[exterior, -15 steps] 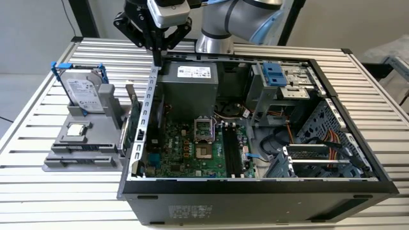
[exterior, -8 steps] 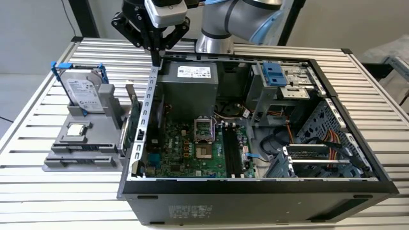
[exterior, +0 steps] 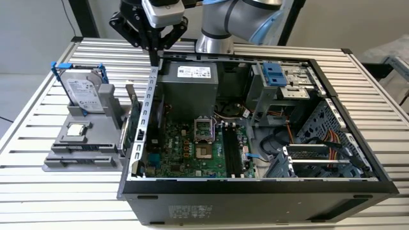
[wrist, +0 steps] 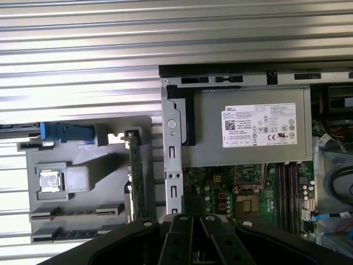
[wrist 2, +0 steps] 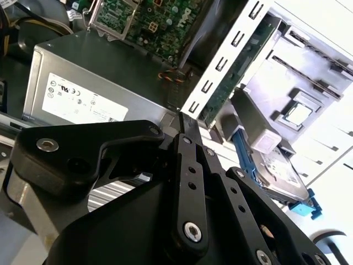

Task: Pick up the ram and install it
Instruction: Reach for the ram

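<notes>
Hovering at the top of the exterior view, your black two-fingered gripper has its fingers pressed together tip to tip, clamped on nothing. It hangs just above the perforated metal side wall of the open black computer case, at the end nearest the silver power supply box with the white label.

You will find the ram, a thin, long green circuit-board stick, standing on edge in the grey plastic parts holder. The holder sits on the slatted aluminium table. The ram is in the long slots at the holder's near end in the exterior view, lower than the gripper and apart from it. You see it edge-on in both wrist views, so its chips cannot be made out. In the second wrist view the ram is at the upper right.

The same holder carries a silver hard drive in a blue bracket, upright at its far end, and a small square silver processor chip lying flat.

Inside the case the green motherboard lies flat. Its long black plastic slots lie just to the exterior view's right of the metal processor socket.
</notes>
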Robot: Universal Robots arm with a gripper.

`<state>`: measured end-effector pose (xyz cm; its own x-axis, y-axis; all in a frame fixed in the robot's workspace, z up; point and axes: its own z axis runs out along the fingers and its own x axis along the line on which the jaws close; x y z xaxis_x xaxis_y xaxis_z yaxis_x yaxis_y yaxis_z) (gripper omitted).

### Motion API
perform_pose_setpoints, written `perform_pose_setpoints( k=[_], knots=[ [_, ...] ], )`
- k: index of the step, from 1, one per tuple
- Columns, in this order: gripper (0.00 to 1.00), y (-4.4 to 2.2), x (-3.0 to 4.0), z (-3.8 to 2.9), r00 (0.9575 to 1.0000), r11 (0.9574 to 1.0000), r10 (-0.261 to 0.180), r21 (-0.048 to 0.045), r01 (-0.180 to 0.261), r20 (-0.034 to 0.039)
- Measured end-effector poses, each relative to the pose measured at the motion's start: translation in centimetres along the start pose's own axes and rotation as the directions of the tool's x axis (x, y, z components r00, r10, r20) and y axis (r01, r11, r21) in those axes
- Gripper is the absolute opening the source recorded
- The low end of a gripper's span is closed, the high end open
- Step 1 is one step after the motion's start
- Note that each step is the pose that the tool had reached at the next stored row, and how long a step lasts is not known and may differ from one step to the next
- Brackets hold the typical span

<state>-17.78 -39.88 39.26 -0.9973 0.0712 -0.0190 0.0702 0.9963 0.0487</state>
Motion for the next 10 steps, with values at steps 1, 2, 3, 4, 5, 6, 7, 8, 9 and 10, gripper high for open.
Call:
perform_pose_setpoints(
  k=[1,2,3,4,5,6,7,8,9,10],
  knots=[
    [0.00,0.00,0.04,0.00,1.0000,1.0000,0.000,0.0000,0.000,-0.0001],
    [0.00,-0.01,0.09,0.00,1.0000,1.0000,0.000,0.0000,0.000,0.0000],
    [0.00,-0.01,0.13,0.00,1.0000,1.0000,0.000,0.0000,0.000,0.0000],
    [0.00,-0.01,0.17,0.00,1.0000,1.0000,0.000,0.0000,0.000,0.0000],
    [0.00,-0.02,0.23,-0.01,1.0000,1.0000,0.000,0.0000,0.000,-0.0001],
    [0.00,-0.02,0.28,-0.01,1.0000,1.0000,0.000,0.0000,0.000,-0.0001],
    [0.00,-0.02,0.33,-0.01,1.0000,1.0000,0.000,0.0000,0.000,0.0000],
    [0.00,-0.02,0.35,-0.01,1.0000,1.0000,0.000,0.0000,0.000,0.0000],
    [0.00,-0.03,0.38,-0.01,1.0000,1.0000,0.000,0.0000,0.000,0.0000],
    [0.00,-0.03,0.45,-0.01,1.0000,1.0000,0.000,0.0000,0.000,-0.0001]
  ],
)
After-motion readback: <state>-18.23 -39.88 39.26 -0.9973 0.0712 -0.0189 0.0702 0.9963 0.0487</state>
